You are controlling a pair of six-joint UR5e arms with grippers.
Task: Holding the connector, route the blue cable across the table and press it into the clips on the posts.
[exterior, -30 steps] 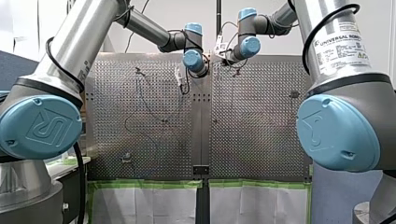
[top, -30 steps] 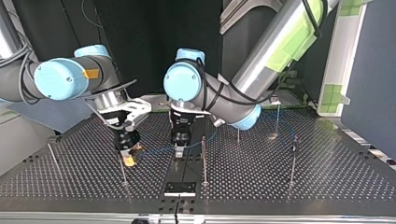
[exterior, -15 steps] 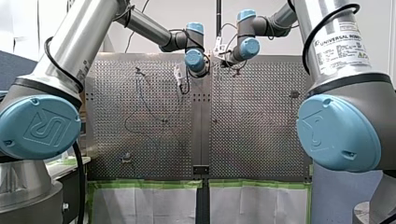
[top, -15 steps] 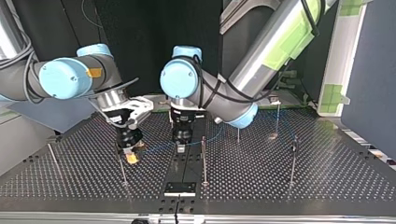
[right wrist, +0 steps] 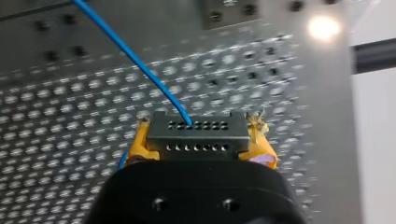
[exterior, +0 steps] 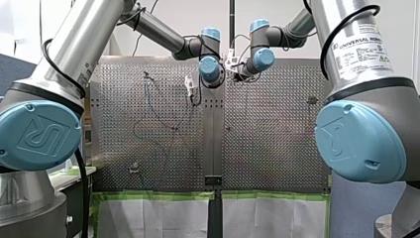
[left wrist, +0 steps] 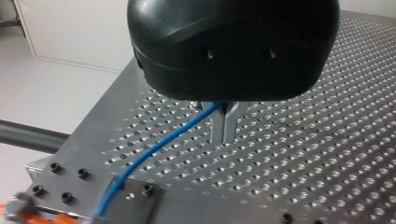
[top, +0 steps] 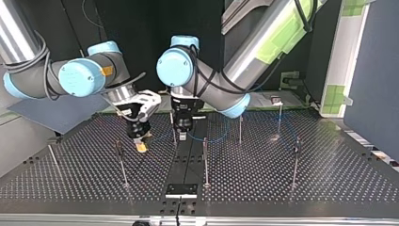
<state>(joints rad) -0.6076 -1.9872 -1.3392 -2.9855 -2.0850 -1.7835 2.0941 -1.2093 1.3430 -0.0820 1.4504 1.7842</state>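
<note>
The front view looks from behind and between the 2 arms (exterior: 79,44) at the perforated table (exterior: 267,148), far from the work. The top view faces back from across it, high. Each wrist view sits close: one over the left gripper (left wrist: 225,136), one behind the connector (right wrist: 196,135). These 3 views share the blue cable (right wrist: 130,56).

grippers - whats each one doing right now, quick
left gripper: shut on the blue cable
right gripper: shut on the connector
</note>
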